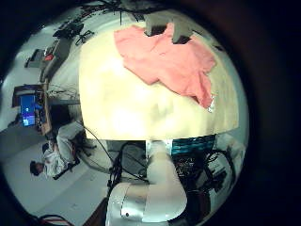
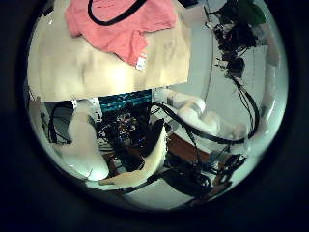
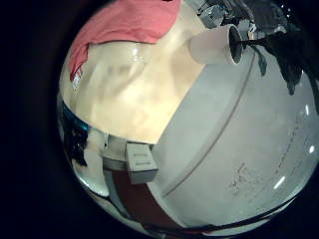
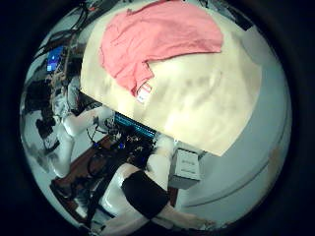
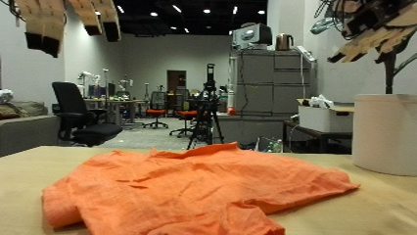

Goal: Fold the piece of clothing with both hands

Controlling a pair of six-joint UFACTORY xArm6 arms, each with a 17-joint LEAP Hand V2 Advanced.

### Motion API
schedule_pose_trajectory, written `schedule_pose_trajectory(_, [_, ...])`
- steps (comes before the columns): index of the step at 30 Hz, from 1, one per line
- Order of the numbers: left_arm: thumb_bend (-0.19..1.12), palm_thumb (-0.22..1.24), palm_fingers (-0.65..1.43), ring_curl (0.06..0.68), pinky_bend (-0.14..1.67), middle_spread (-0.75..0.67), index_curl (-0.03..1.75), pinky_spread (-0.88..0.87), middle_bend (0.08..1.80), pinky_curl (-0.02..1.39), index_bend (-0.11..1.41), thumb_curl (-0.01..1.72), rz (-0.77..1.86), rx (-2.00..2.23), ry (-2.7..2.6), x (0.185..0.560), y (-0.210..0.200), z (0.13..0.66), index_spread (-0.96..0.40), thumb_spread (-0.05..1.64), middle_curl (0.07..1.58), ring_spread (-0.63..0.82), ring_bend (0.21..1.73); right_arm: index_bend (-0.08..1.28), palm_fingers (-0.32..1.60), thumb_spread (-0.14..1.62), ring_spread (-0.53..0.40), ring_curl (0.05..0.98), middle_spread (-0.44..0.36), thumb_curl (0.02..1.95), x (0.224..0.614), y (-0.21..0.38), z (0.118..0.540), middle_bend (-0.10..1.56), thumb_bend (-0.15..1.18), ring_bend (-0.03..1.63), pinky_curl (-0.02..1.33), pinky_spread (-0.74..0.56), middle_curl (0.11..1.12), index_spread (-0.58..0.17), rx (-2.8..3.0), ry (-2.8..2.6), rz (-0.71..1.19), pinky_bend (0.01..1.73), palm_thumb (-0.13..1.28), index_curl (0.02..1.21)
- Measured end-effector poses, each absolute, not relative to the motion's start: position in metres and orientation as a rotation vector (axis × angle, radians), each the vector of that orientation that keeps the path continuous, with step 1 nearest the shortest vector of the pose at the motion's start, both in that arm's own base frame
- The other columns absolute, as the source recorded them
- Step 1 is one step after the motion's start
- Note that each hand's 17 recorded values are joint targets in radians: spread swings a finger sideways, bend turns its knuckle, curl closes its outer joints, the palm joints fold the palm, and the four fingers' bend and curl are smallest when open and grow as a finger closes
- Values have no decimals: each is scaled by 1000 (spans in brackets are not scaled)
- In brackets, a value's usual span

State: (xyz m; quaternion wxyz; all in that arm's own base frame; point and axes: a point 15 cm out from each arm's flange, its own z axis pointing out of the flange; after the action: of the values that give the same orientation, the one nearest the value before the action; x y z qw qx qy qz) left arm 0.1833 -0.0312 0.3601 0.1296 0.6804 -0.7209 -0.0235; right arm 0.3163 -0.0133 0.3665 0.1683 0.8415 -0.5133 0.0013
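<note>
An orange short-sleeved shirt lies spread and a little rumpled on the beige table. My left hand hangs high above the table, away from the shirt, fingers relaxed and holding nothing. My right hand is also high up, fingers spread and empty. The shirt shows in the left little finger side palm view, the left thumb side palm view, the right little finger side palm view and the right thumb side palm view, where its white label lies near the table edge.
A white cylindrical container stands on the table below the right hand; it also shows in the right little finger side palm view. Bare tabletop lies around the shirt. A white box sits beyond the table edge.
</note>
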Motion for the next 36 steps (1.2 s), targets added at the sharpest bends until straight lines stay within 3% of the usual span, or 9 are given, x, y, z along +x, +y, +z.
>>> schedule_pose_trajectory(18, [-13, 267, 83, 218, 191, 236, 345, 465, 190, 316, 183, 285, -71, 1978, -2084, 184, -47, 336, 105, 1078, 307, 454, 421, 170, 83, 1186, 216, 262, 130, 213, 320, -34, 349, 188, -18, 286, 318, 318, 305, -348, 2353, -1478, -92, 311, 129, 290])
schedule_pose_trajectory(29, [-12, 354, 130, 212, 184, 206, 362, 464, 198, 291, 184, 292, 140, 1936, -2283, 234, -102, 279, 93, 1110, 320, 441, 403, 181, 79, 1226, 220, 254, 157, 204, 321, -27, 328, 180, -13, 252, 319, 318, 295, -329, 2346, -1554, -242, 312, 103, 305])
schedule_pose_trajectory(36, [-24, 368, 135, 214, 185, 188, 365, 445, 194, 284, 180, 287, 12, 1876, -2408, 256, -115, 234, 90, 1115, 328, 421, 399, 175, 77, 1236, 219, 253, 148, 202, 320, -28, 322, 180, -14, 234, 319, 323, 288, -323, 2331, -1551, -263, 308, 105, 310])
